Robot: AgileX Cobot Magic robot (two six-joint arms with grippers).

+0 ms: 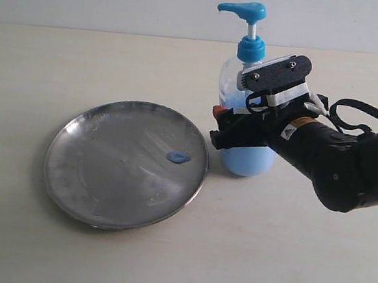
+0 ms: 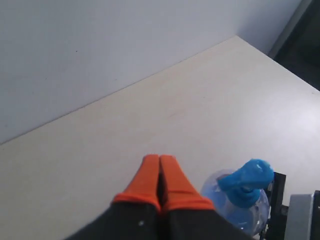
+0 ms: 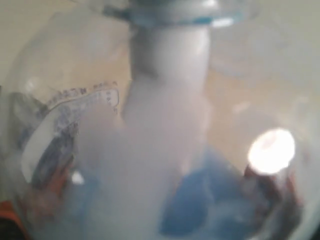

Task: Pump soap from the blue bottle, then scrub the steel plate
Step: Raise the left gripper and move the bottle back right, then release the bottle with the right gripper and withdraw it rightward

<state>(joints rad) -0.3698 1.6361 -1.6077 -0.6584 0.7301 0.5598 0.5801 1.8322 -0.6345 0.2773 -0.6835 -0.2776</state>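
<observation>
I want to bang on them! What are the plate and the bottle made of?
The plate looks like metal, probably steel: silvery, shiny, streaky scuffs. The bottle looks like clear plastic: blue soap shows through. Its pump head seems glossy blue plastic.

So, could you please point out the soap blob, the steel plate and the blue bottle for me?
soap blob (image 1: 178, 157), exterior view, centre of the blob.
steel plate (image 1: 102, 172), exterior view, bare scuffed base.
blue bottle (image 1: 245, 161), exterior view, liquid-filled lower body.
</observation>
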